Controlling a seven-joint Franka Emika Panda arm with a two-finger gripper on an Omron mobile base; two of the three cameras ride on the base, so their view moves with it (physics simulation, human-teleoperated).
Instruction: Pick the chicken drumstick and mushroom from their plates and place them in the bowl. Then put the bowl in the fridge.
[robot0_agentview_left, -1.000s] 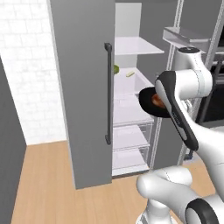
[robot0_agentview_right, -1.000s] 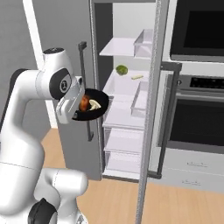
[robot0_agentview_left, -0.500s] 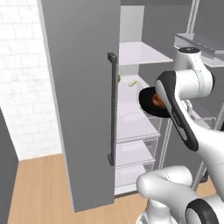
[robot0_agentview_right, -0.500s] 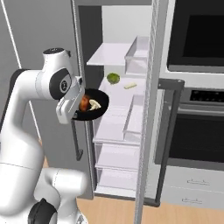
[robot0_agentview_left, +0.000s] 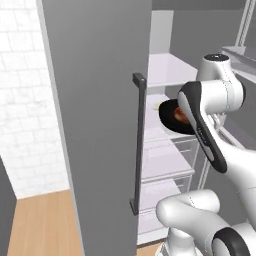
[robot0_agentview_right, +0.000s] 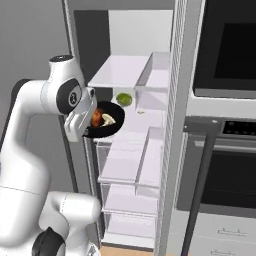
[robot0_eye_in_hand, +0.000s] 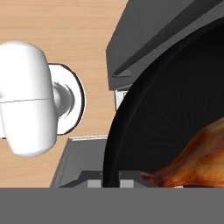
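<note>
Bowl (robot0_agentview_right: 104, 126), drumstick (robot0_agentview_right: 96, 117) and mushroom (robot0_agentview_right: 108, 119) inside: rim clamped by end effector (robot0_eye_in_hand: 112, 176), just before fridge shelf (robot0_agentview_right: 131, 134).

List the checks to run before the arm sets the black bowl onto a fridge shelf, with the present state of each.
1. Gripper shut on the bowl rim: ok.
2. Chicken drumstick in the bowl: ok.
3. Mushroom in the bowl beside it: ok.
4. Fridge door open, white shelves exposed: ok.
5. Bowl held level: ok, contents sit inside it.
6. Free spot on the shelf ahead: cannot tell; a green item lies on that shelf, bare white shelf beside it.
</note>
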